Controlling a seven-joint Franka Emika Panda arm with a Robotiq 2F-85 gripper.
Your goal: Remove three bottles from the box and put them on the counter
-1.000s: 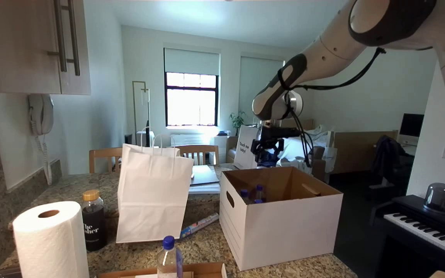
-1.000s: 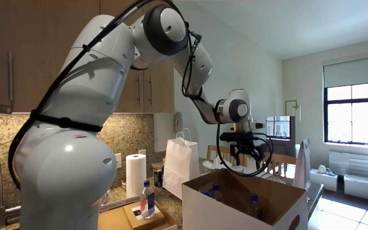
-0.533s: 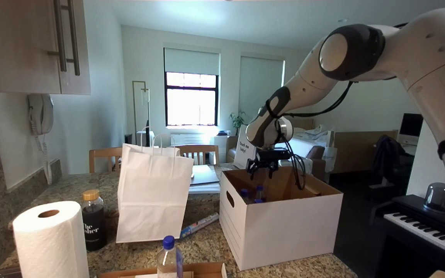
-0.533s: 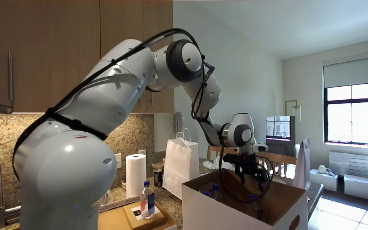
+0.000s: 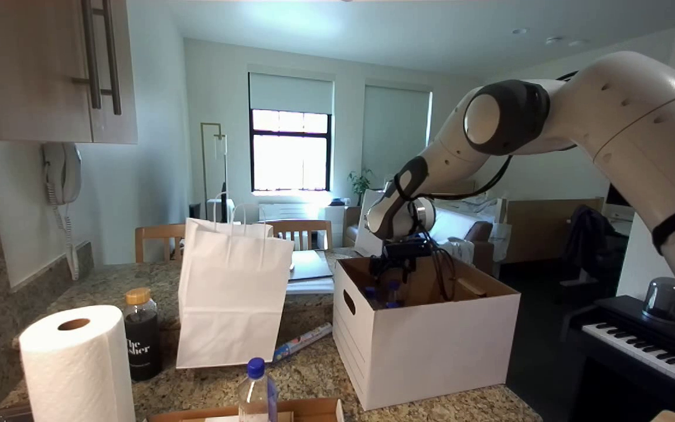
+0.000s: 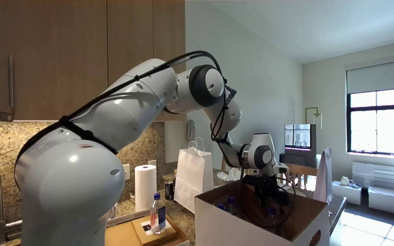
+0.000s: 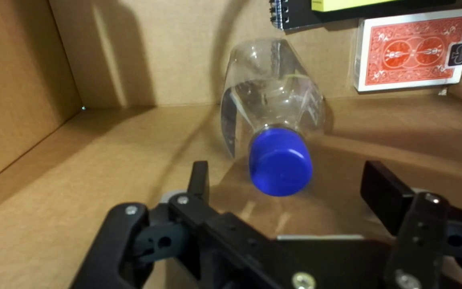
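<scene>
Inside the white cardboard box (image 5: pixel 437 351), the Robotiq gripper (image 7: pixel 289 180) now reaches below the rim, whereas a second ago both exterior views had it hanging over the opening. The pincer is released: its black fingers (image 7: pixel 201 178) stand wide apart and grip nothing. In the wrist view, a clear plastic bottle (image 7: pixel 273 100) has its blue screw cap (image 7: pixel 281 164) roughly midway between them, touching neither; whether the fingertips are level with the cap I cannot tell. A red-backed pack of playing cards (image 7: pixel 415 52) lies near the bottle.

Two other blue-capped bottles (image 6: pixel 230 206) show in an exterior view beside each other, still in the box where they were. A similar water bottle (image 6: pixel 157 218) stands outside, upright on a flat cardboard package (image 6: pixel 142 235) rather than directly on the granite countertop (image 5: pixel 314 375).

For the task, the descent looks like the approach to a first or further pick, with the lifting and placing yet to come for this bottle. The next move probably calls for a little more lowering, centred on the cap, before closing; a sideways drift could let one finger tip the bottle over.
</scene>
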